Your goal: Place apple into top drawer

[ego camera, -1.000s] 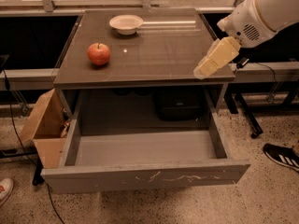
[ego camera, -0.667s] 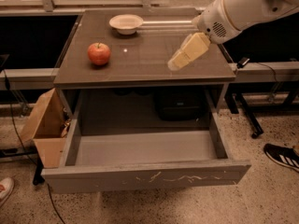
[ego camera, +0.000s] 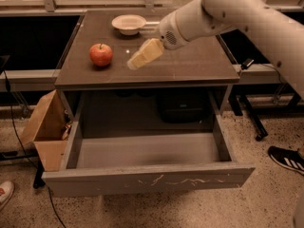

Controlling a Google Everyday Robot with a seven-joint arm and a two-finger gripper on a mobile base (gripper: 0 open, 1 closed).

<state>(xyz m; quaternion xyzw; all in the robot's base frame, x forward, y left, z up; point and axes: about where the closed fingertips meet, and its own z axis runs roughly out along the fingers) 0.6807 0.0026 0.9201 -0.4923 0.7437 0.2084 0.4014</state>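
White arm slants down over the table, tool near apple.

Red apple sits on desk — top drawer open below — gripper near apple.

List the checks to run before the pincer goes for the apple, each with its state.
1. Is the drawer pulled open, with nothing seen in its front part? ok.
2. Does the apple sit alone on the table, with nothing touching it? ok.
3. Is the pincer at the apple? not ok; it hangs over the table's middle, apart from the apple.
4. Is the stretch between pincer and apple free? ok; the bowl lies farther back.
5. Is the cardboard box outside the drawer? ok.
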